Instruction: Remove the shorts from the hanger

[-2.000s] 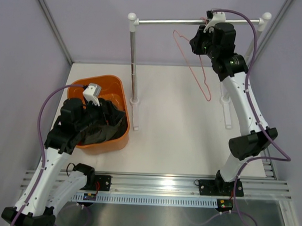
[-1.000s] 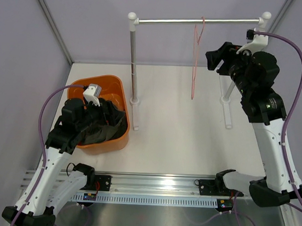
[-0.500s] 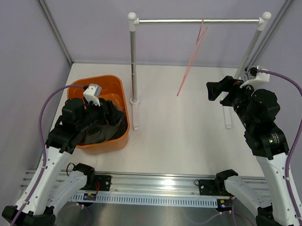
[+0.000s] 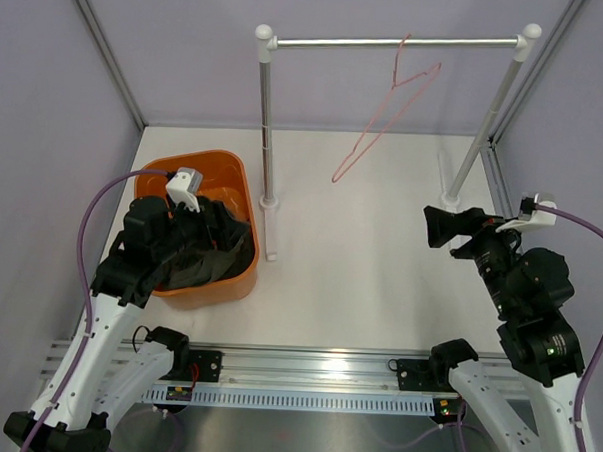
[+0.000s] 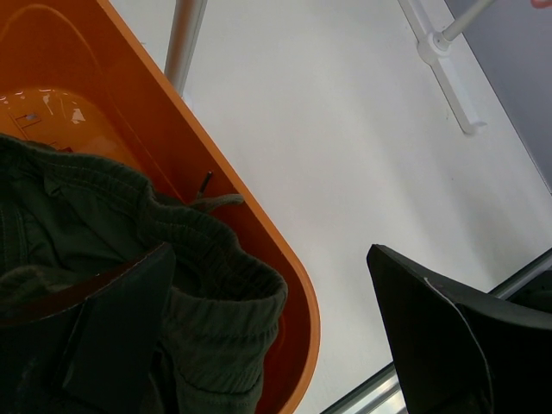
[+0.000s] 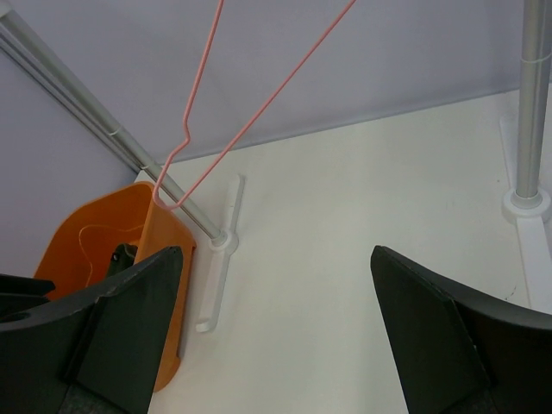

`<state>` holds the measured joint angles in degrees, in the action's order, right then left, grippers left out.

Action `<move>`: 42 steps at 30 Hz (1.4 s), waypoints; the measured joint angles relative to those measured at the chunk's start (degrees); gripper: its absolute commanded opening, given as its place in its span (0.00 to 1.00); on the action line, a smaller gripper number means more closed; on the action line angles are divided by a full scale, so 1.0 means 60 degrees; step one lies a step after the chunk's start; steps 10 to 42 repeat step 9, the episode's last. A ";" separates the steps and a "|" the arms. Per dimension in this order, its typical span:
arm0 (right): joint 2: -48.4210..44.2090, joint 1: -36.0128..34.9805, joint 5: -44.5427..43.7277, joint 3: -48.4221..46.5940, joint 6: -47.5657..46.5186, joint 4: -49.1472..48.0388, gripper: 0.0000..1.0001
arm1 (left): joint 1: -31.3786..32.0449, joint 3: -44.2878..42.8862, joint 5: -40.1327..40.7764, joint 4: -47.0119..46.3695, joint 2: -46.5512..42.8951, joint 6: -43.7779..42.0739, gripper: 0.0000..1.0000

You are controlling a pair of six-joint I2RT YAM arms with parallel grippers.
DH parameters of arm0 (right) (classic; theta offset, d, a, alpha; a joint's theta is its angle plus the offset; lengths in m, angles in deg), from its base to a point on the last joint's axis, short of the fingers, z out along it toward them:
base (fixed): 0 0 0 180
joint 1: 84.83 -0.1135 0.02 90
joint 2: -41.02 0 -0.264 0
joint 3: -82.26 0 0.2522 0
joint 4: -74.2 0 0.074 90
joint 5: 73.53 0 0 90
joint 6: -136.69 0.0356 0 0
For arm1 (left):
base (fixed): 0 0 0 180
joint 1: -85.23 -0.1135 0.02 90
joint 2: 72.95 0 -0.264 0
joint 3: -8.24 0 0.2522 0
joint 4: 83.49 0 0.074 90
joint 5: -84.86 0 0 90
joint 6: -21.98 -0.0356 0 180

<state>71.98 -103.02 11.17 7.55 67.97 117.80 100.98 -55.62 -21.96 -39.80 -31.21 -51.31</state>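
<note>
- Left gripper (image 5: 269, 259): jaws apart and clamped on nothing. One finger lies over the cloth inside the basket and the other hangs outside the rim above the table. We judge this to be a release posture, spread so that the garment lies free.
- Right gripper (image 6: 276, 254): jaws apart and empty. In the top view it sits at about 4 o'clock, beside the rack's right post, with its camera facing the hanger. We judge it is held off so that nothing snags the wire.
- The shorts (image 5: 216, 285): a dark olive heap in the orange basket (image 4: 200, 154) at 9 o'clock on the table (image 4: 360, 269). The ribbed waistband is bunched against the basket's wall, with a drawstring end (image 5: 211, 200) showing. They lie below the left finger and are nowhere near the wire.
- The hanger (image 4: 370, 139): thin pink wire, bare, hooked on the silver rail (image 4: 470, 41) at 12 o'clock. It is tilted, its low corner swung toward 7 o'clock. No cloth is on it in either view.
- Standing of the task: we judge the removal done. The garment and the hanger are well apart, each resting on its own support.
</note>
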 measured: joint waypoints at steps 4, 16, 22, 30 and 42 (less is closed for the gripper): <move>-0.0382 0.0000 0.0022 0.0317 0.0069 0.0026 0.99 | 0.0000 0.0000 0.0033 0.0000 0.0000 0.0000 0.99; -0.0426 0.0000 -0.0025 0.0299 0.0248 0.0102 1.00 | 0.0000 0.0000 0.0036 0.0000 0.0000 0.0000 0.99; -0.0426 0.0000 -0.0025 0.0299 0.0248 0.0102 1.00 | 0.0000 0.0000 0.0036 0.0000 0.0000 0.0000 0.99; -0.0426 0.0000 -0.0025 0.0299 0.0248 0.0102 1.00 | 0.0000 0.0000 0.0036 0.0000 0.0000 0.0000 0.99; -0.0426 0.0000 -0.0025 0.0299 0.0248 0.0102 1.00 | 0.0000 0.0000 0.0036 0.0000 0.0000 0.0000 0.99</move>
